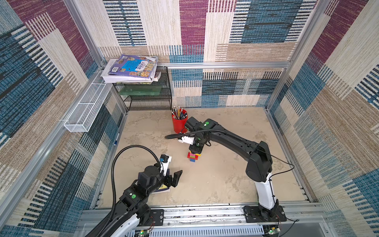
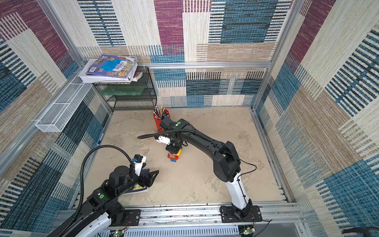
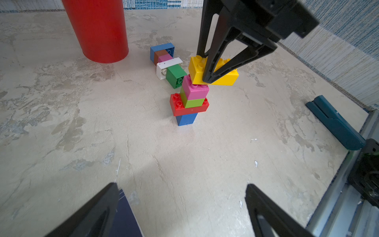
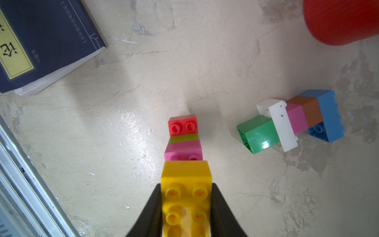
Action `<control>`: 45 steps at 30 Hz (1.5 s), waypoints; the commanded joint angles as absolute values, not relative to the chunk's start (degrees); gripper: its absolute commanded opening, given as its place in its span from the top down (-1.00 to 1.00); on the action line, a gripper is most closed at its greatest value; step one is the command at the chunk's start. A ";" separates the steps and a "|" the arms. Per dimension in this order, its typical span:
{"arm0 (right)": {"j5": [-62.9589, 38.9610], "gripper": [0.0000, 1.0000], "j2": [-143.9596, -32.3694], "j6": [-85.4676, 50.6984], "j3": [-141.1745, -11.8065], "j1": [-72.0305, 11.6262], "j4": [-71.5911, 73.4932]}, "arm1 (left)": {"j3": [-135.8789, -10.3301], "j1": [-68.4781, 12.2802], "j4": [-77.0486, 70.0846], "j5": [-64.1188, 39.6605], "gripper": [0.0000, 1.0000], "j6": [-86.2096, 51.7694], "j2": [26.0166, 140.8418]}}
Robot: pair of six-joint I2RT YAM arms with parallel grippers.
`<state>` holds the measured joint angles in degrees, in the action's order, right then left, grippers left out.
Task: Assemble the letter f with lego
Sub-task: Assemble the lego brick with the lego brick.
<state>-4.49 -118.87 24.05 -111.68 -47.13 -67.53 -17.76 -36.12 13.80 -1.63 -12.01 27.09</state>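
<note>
The yellow brick sits tilted on the pink top of the 4-brick stack mid table, clamped by the right fingers; the blue base is visible there. Fallen bricks lie beside the red cup. The left fingers gape wide, well apart, with bare table between.

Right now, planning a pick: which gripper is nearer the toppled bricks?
Right. The right gripper, gripping the yellow brick, is beside the toppled bricks; the left gripper is far off.
</note>
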 commanded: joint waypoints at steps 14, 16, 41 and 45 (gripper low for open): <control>-4.07 0.82 -119.36 24.60 -111.27 -47.19 -67.15 | -17.67 -36.10 13.26 -1.08 -0.98 -12.47 27.07; -4.12 0.82 -119.44 24.69 -111.36 -47.16 -67.14 | -17.67 -36.09 13.27 -1.10 -0.98 -12.44 27.07; -4.04 0.84 -120.39 25.31 -112.23 -47.41 -67.24 | -17.67 -36.12 13.28 -0.98 -0.98 -12.48 27.07; -4.15 0.83 -120.56 25.31 -112.08 -47.41 -67.32 | -17.68 -36.07 13.18 -0.99 -0.99 -12.48 27.07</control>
<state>-4.10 -120.03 24.71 -112.03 -47.33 -67.02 -17.76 -36.12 13.80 -1.61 -12.01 27.09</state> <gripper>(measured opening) 0.346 0.991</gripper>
